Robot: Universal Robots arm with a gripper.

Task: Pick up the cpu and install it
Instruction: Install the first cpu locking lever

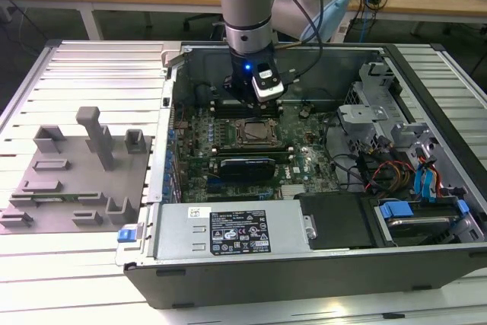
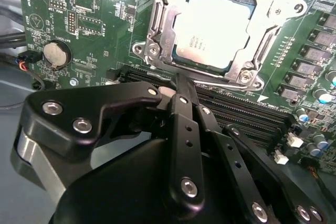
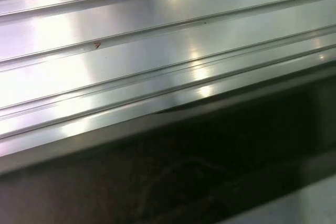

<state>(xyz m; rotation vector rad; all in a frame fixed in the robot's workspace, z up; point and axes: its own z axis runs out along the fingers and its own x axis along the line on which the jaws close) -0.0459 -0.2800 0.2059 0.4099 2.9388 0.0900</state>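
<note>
The cpu [image 2: 212,27], a flat square chip with a silvery top, lies inside the motherboard socket, with the socket's metal frame [image 2: 157,30] around it. In the exterior view the socket [image 1: 255,133] sits in the middle of the green board inside the open computer case. My gripper [image 1: 253,103] hangs just above the board on the far side of the socket. In the second wrist view its black fingers [image 2: 181,90] meet at a tip beside the socket frame. It looks shut with nothing in it, and it does not touch the cpu.
A gray tray [image 1: 76,165] with upright fixtures lies on the ribbed metal table at the exterior view's left. Inside the case are the power supply [image 1: 228,230], a drive cage [image 1: 365,123], coloured cables [image 1: 403,176] and memory slots [image 2: 247,114]. The case wall [image 3: 173,124] edges the ribbed table.
</note>
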